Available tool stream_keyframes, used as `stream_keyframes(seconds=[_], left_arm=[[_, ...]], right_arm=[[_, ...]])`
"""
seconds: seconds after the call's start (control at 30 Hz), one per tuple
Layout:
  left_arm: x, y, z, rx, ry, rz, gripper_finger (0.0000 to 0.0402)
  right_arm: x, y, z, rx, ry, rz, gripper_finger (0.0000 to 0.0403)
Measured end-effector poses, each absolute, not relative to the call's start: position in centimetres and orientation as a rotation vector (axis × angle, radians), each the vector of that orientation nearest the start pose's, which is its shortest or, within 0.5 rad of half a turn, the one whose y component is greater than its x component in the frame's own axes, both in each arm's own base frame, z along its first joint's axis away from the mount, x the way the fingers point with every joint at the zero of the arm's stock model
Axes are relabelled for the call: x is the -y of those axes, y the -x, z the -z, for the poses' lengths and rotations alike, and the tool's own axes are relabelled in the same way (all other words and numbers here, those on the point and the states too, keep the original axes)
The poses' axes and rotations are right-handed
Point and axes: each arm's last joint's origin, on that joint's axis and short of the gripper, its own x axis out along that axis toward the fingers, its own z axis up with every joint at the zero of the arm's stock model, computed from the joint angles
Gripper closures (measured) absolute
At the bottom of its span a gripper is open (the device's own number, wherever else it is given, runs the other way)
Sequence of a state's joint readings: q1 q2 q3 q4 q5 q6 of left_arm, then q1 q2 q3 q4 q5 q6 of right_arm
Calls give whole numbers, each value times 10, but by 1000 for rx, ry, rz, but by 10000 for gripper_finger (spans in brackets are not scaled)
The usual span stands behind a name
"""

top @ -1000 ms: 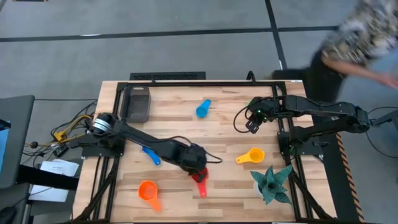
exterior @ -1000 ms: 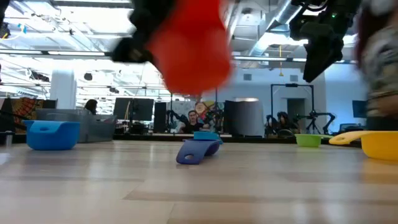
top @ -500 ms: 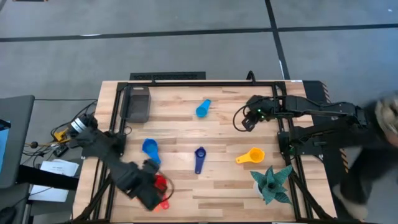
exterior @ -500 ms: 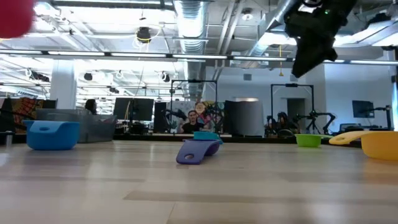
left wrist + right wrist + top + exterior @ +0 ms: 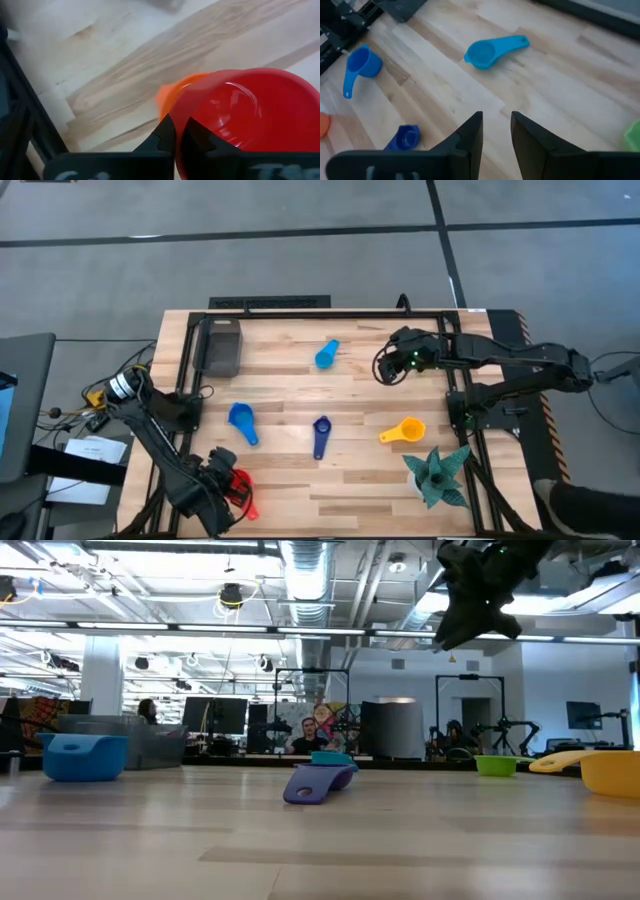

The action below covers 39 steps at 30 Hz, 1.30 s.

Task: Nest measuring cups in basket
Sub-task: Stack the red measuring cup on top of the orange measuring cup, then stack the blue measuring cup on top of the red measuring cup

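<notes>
My left gripper (image 5: 224, 488) is shut on the red measuring cup (image 5: 240, 110) over the table's near left corner. An orange cup (image 5: 170, 92) peeks out just below it. My right gripper (image 5: 496, 131) hangs open and empty above the far right of the table (image 5: 392, 368). A blue cup (image 5: 243, 423), a dark blue cup (image 5: 320, 436), a light blue cup (image 5: 326, 354) and a yellow cup (image 5: 405, 430) lie on the wood. A green cup (image 5: 495, 765) shows in the low view. The dark grey basket (image 5: 221, 345) stands at the far left. My left gripper pinches the red cup's wall at its rim (image 5: 186, 125), on the side away from the handle; one finger (image 5: 165, 135) is outside and the other seems to be inside the bowl. The fingers point steeply down. The cup hangs mouth up, its handle (image 5: 248, 506) toward the near edge.
A teal spiky plant (image 5: 438, 472) stands at the near right corner. A black metal frame (image 5: 190, 380) runs along the table's left, far and right sides. A person shows at the picture's bottom right corner (image 5: 590, 510), off the table.
My left gripper has swept from the table's near middle toward the near left corner with the red cup, rolling as it went, and now hangs over the orange cup. That uncovered the dark blue cup. My right gripper has tipped and rolled, shifting a little to the left. The person has walked past the table's right side.
</notes>
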<state>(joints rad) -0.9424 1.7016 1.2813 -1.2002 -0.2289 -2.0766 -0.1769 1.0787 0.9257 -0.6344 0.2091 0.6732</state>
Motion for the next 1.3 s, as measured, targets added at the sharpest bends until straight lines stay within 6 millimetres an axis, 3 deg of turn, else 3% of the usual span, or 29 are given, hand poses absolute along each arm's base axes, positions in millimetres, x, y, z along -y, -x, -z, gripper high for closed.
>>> stream_keyframes(seconds=[0.43, 0.6, 0.93, 1.1, 1.3], left_arm=[[236, -179, -190, -1182, 863, -846, 401], [236, -178, -188, -1192, 886, -854, 379], [232, -175, -208, -1204, 883, -861, 296], [226, -172, -225, -1164, 919, -817, 269], [222, -170, -225, -1145, 874, -840, 261]], right_arm=[[30, -212, -287, -681, -621, 583, 278], [30, -212, -286, -681, -621, 583, 254], [30, -210, -285, -682, -686, 618, 163], [30, -209, -284, -693, -689, 628, 160], [30, -209, -284, -694, -698, 634, 169]])
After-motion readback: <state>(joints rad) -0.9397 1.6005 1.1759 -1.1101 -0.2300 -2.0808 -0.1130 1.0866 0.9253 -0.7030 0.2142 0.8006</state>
